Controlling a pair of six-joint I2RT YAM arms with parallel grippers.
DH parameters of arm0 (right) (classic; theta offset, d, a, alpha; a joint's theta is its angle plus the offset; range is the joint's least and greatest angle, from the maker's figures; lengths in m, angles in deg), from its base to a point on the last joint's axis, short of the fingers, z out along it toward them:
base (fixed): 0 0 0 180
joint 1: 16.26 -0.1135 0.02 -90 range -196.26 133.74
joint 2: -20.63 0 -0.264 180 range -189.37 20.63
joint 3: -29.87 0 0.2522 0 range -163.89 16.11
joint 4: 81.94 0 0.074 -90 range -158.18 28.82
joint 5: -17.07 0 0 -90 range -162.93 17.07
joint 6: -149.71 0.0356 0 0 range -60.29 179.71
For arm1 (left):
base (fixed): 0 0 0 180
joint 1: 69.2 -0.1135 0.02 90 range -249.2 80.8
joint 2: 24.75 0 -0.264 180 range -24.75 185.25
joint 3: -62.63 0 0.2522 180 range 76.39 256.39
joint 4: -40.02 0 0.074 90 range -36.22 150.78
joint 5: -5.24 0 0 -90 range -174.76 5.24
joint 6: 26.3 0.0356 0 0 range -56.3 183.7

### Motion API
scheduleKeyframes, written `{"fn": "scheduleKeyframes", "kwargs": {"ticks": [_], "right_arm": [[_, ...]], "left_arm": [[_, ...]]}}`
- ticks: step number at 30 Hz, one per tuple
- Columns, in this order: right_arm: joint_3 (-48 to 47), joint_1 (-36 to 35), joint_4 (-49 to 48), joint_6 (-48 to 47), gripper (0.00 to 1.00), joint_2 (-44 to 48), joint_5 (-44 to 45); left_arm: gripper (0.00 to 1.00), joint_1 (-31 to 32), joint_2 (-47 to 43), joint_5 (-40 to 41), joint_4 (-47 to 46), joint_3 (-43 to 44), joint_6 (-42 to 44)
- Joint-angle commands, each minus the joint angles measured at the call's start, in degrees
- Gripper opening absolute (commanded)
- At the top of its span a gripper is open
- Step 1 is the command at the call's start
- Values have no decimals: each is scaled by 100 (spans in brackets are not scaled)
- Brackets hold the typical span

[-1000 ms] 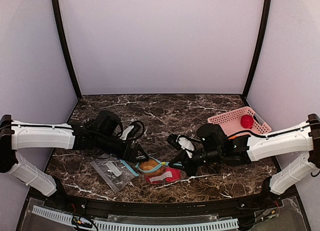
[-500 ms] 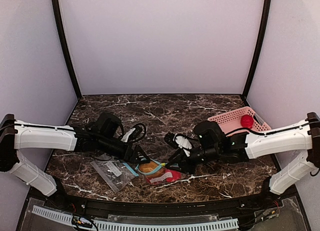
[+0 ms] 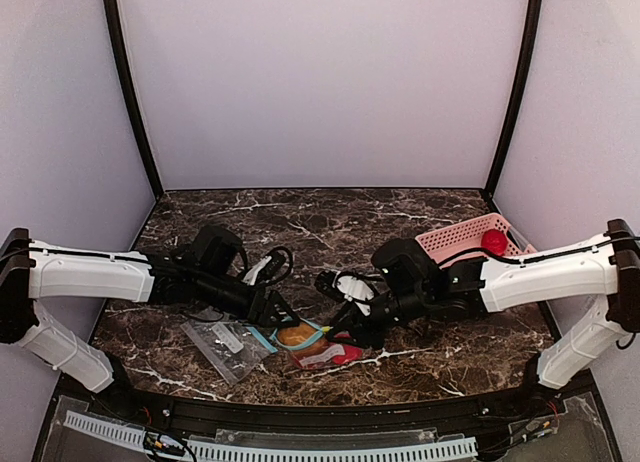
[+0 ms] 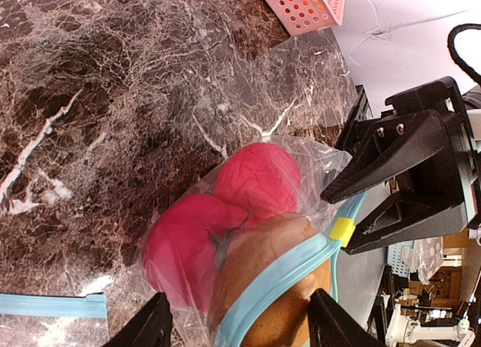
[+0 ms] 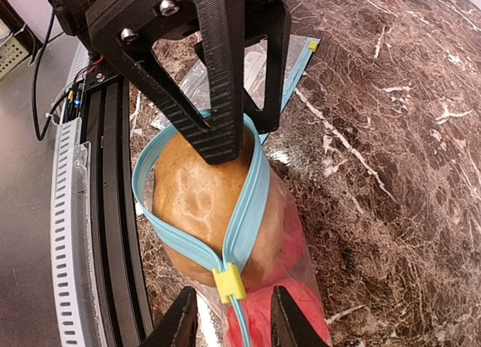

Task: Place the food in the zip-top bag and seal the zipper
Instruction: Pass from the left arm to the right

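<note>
Right arm has slid in toward the middle since a second ago, and the right gripper (image 5: pixel 233 324), shut back then, now has its fingers apart, either side of the yellow slider (image 5: pixel 229 283). Left arm reaches in low from the left, with the left gripper (image 4: pixel 240 328) spread across the bag's mouth. The bag (image 3: pixel 322 350) sits lower centre of the overhead view, between both grippers. Its zipper (image 5: pixel 252 204) gapes around a brown piece (image 5: pixel 199 204), with red pieces (image 4: pixel 255 178) deeper inside.

Top view: high and rearward, facing back wall (image 3: pixel 320 82), distant. Left wrist: close, looking ahead at right gripper (image 4: pixel 336 223). Right wrist: close, facing left gripper (image 5: pixel 240 140). All three share the bag (image 3: pixel 315 344) between both grippers
</note>
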Motion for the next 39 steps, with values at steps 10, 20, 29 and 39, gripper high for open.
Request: {"fn": "scheduleKeyframes", "kwargs": {"ticks": [10, 20, 29, 39], "right_arm": [[-369, -129, 135, -331, 26, -286, 160], [-422, -128, 138, -381, 0, -330, 102], [-254, -123, -26, -284, 0, -238, 132], [-263, -126, -134, -238, 0, -266, 97]], "left_arm": [[60, -11, 96, 89, 302, 28, 173], [60, -13, 141, 48, 352, 111, 213], [83, -12, -341, 66, 466, -260, -108], [60, -16, -404, -16, 209, -459, -346]]}}
